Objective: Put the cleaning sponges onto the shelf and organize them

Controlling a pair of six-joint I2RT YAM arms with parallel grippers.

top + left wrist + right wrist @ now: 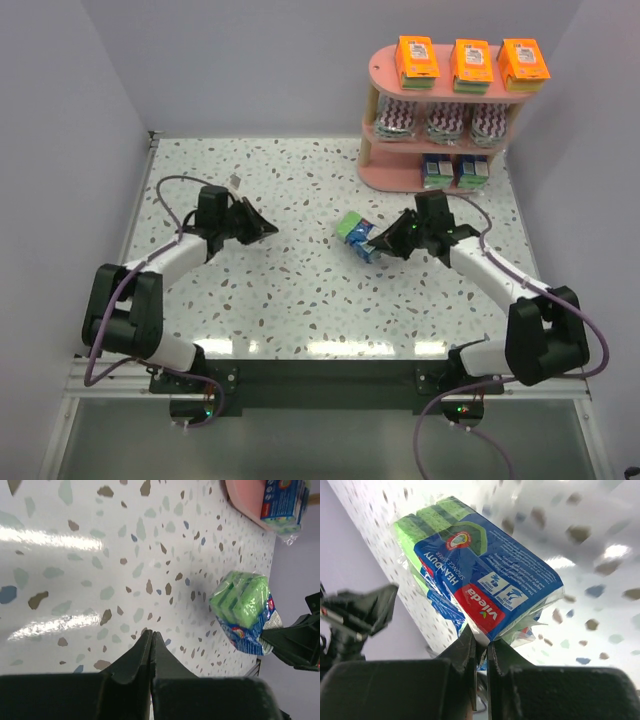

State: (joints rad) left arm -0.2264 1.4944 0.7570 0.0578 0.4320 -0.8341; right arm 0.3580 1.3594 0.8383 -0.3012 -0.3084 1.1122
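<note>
Right fingers [462, 652] are down to a narrow pinch, clamped on the crinkled bottom edge of the clear wrap around the blue-green pack [475, 565]. From the overhead camera that pack [355, 230] hangs above the speckled surface [300, 300] about mid-way across, in front of the shelf [384, 177] and apart from it, with the right fingers [386, 242] holding it from the right. I can read a red label and white print on the blue side, and the green sponge layers show at the far end. Left fingers [135, 655] are pressed together with nothing between them, hanging well above bare surface; in the overhead view they [262, 228] point toward the middle, well apart from the pack. On the pink shelf, three orange packs [471, 64] line the top board, three zigzag packs [445, 122] stand on the middle one, and two blue-green boxes [437, 171] stand side by side toward the right of the bottom board. My left wrist camera catches the pack [242, 607] held up in the right fingers and a corner of the shelf [245, 500] beyond.
</note>
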